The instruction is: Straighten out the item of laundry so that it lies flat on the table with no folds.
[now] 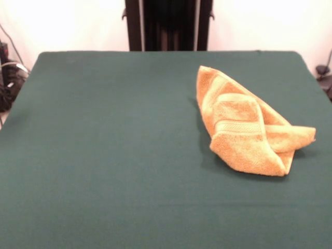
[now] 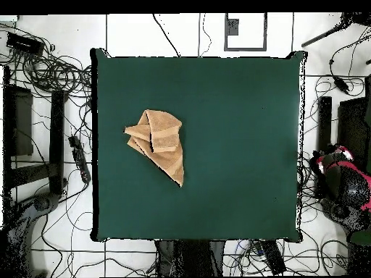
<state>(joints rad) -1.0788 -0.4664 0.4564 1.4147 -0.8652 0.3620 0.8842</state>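
The gripper is showing in neither view, so how its jaws stand cannot be told; only the dark pedestal point(image 1: 168, 25) is standing at the far edge of the table point(image 1: 104, 155) in the front view. Out from there, the orange-tan towel point(image 1: 249, 132) is lying bunched and folded over itself on the green surface. It is sitting right of centre in the front view and left of centre in the overhead view, near that side edge but clear of it. One pointed corner is reaching toward the robot's side, a short flap is sticking out toward the nearby side edge, and the woven band stripe point(image 1: 236, 126) is crossing the top fold. No part of the towel is hanging over an edge. The bare cloth is stretching wide across the other half of the table and along the edge away from the robot. Cables point(image 2: 54, 72) are trailing on the floor just beyond the table's edges.
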